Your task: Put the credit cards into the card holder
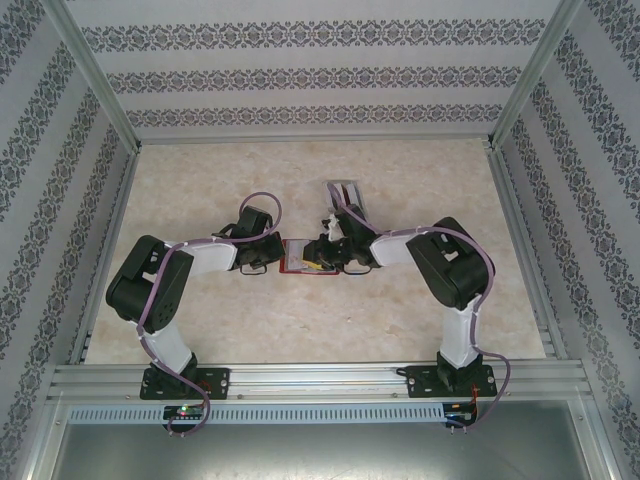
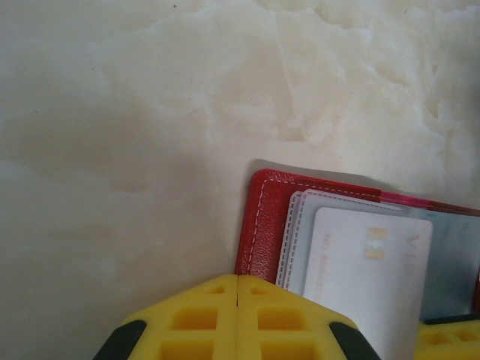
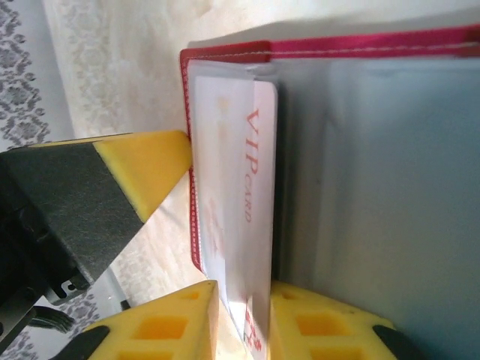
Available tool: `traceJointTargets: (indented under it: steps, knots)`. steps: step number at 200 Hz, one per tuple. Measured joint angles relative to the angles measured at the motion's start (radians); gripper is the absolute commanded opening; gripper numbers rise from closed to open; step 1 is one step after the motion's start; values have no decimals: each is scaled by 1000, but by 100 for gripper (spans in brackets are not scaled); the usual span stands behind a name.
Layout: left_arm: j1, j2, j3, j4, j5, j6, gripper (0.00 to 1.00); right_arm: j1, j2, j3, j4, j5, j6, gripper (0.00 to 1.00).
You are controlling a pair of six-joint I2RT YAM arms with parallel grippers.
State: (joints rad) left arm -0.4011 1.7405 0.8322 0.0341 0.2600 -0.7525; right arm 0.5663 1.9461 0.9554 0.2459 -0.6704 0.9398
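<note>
Card (image 3: 241, 180) part-way into clear pocket of open wallet (image 2: 262, 225) in middle of table (image 1: 300, 330), right gripper (image 3: 244, 304) astride its outer end, pinch unclear, left gripper (image 2: 238, 289) pressed shut at wallet edge; next: push card home.

The left arm (image 1: 172, 340) and right arm (image 1: 458, 335) have white links, bulky black joints and black bases, each trailed by a purple cable (image 1: 262, 196). Their fingers (image 2: 202, 319) are yellow blocks with square recesses and black outer corners.
</note>
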Motion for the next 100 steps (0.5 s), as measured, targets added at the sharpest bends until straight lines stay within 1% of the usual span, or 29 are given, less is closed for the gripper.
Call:
traceJointTargets:
  steps: [22,32,51,82,100]
  knots:
    - [-1,0,0,0,-1,0,0,-8,-21,0,-52,36,-20,26]
    - [-1,0,0,0,-1,0,0,-8,-23,0,-60,42,-26,25]
    - [-1,1,2,-1,-1,0,0,-7,-25,0,-74,56,-34,15]
    - [-1,2,2,-1,-2,0,0,-7,-23,0,-98,65,-40,8]
    - [-1,5,6,-2,-1,0,0,-7,-16,8,-104,65,-43,2]
